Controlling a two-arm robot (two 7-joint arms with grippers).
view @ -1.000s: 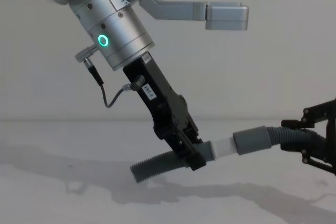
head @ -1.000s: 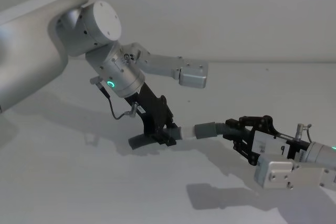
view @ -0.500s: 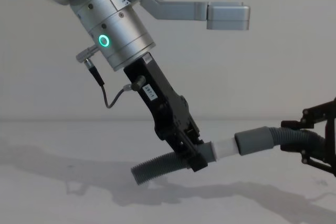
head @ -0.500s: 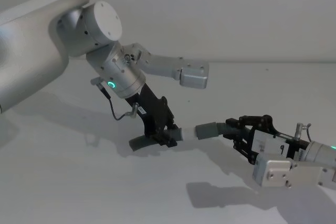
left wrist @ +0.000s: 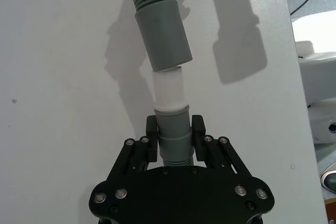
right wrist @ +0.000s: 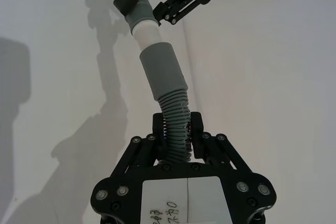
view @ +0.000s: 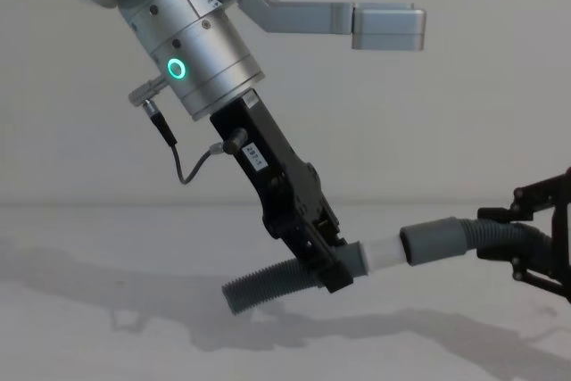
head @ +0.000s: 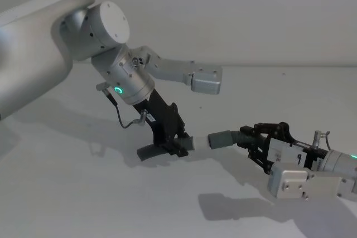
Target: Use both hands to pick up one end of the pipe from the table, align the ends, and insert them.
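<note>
Your left gripper (view: pixel 330 260), jaws clenched on the smooth grey cuff of one ribbed hose (view: pixel 263 285), holds it clear of the matte off-white table (view: pixel 107 336). Your right gripper (right wrist: pixel 178 124) has its jaws grasping the second hose (right wrist: pixel 176 109) by its corrugations. The white spigot (left wrist: pixel 168 90) meets the mouth of the wider smooth grey sleeve (left wrist: pixel 161 38) at a slight kink, with most of the white bare.

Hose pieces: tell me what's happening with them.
The left gripper clamps the hose piece with the white spigot; the right gripper clamps the ribbed hose carrying the grey sleeve. Both are held above the table. The spigot's tip is at the sleeve's mouth, slightly angled, most of the white exposed, so insertion is not finished.
</note>
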